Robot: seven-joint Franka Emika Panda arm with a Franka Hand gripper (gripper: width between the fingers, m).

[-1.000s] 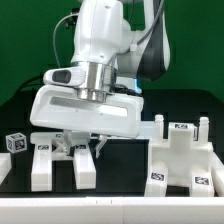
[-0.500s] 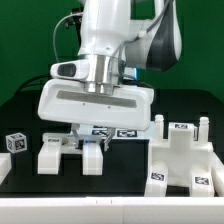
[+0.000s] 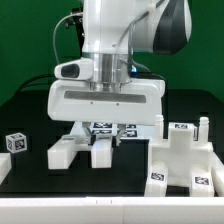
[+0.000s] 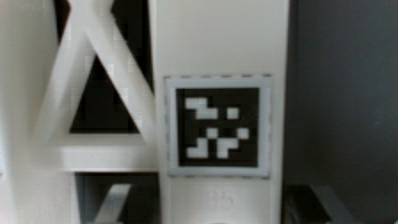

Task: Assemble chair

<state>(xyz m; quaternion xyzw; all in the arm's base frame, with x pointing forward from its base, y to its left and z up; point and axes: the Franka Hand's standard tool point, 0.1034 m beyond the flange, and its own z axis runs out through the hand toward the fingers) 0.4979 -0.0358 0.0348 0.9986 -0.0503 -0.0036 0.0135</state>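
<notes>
Claw [image 3: 88, 128] clamped on leg frame [image 3: 103, 152], I judge; legs point toward camera. Chair body [image 3: 182, 150] sits lower right of frame, apart.

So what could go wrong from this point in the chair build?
1. The gripper holds the legged part low near the table and marker board; a leg could snag.
2. The pegged block stands close on the exterior view's right; the part might knock it.

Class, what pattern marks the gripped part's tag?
White part: tag of black-and-white squares; wrist view.
</notes>
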